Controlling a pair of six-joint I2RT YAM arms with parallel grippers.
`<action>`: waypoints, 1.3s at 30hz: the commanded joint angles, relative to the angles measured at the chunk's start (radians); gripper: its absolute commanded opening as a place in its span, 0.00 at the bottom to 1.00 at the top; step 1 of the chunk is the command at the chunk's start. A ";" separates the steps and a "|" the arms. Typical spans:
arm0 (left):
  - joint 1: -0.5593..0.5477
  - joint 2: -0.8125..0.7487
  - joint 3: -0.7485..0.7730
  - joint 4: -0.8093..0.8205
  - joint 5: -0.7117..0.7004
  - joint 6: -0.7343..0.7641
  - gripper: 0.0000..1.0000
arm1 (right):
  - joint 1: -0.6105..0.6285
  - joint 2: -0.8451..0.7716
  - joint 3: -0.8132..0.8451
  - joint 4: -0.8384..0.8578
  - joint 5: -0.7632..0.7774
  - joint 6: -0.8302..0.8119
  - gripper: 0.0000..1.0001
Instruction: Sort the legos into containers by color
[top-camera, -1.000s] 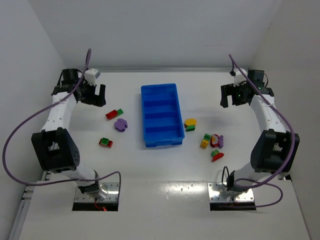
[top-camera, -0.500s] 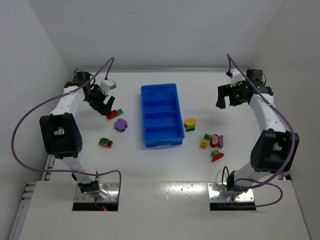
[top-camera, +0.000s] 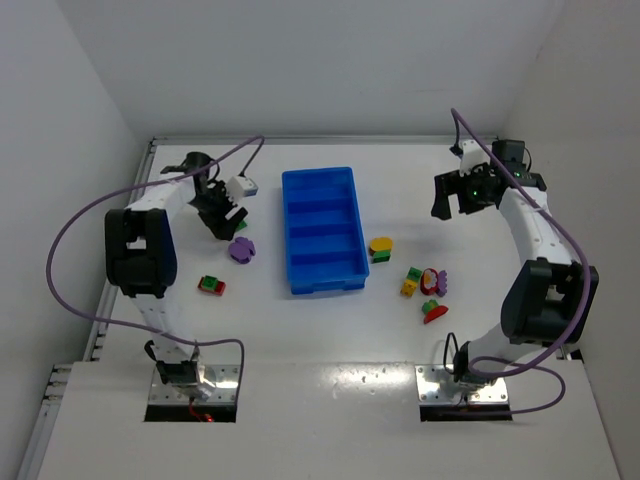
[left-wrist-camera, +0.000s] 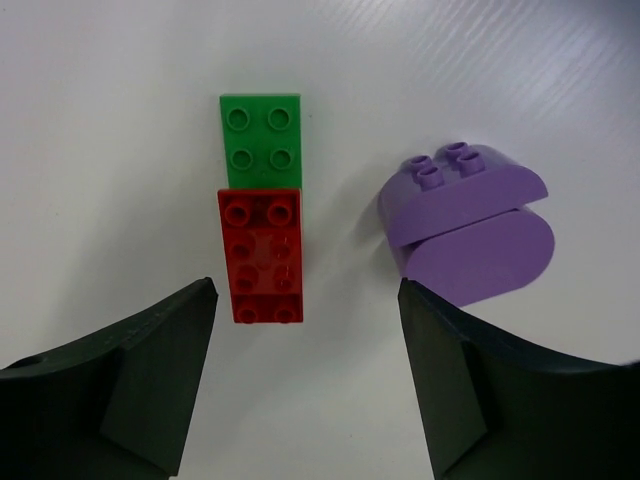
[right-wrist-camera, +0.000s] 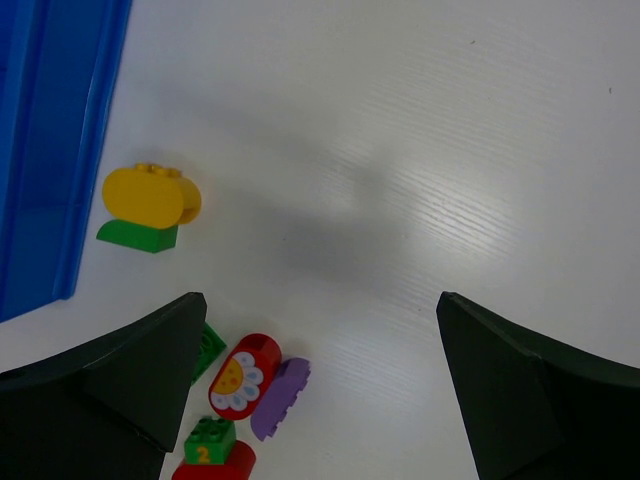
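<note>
Left of the blue tray (top-camera: 320, 175), the left tool (left-wrist-camera: 305, 300) hangs open over a red brick (left-wrist-camera: 261, 255) touching a green brick (left-wrist-camera: 261, 140); the right tool (right-wrist-camera: 320, 300) stands open above the worktop (right-wrist-camera: 400, 150).

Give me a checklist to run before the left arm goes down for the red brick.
1. Left jaws open and empty: ok.
2. Red brick centred between the jaws: not ok, it lies close to one jaw.
3. Red brick free of neighbours: not ok, the green brick butts against its far end; whether they are joined, cannot tell.
4. Purple piece clear of the jaws' path: probably not ok, it sits just ahead of the other jaw.
5. Tray compartments free: ok, all look empty from above.
6. Right jaws out of the way: ok, open, far off on the right.
</note>
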 joint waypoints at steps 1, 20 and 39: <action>-0.011 0.028 0.025 0.067 -0.043 0.033 0.79 | -0.004 0.002 0.024 0.001 -0.026 -0.019 1.00; -0.011 0.086 0.025 0.127 -0.117 0.042 0.46 | -0.004 0.021 0.024 0.001 -0.017 -0.028 1.00; -0.011 -0.122 -0.102 0.118 0.059 0.015 0.01 | 0.005 0.081 0.114 0.010 -0.179 0.107 1.00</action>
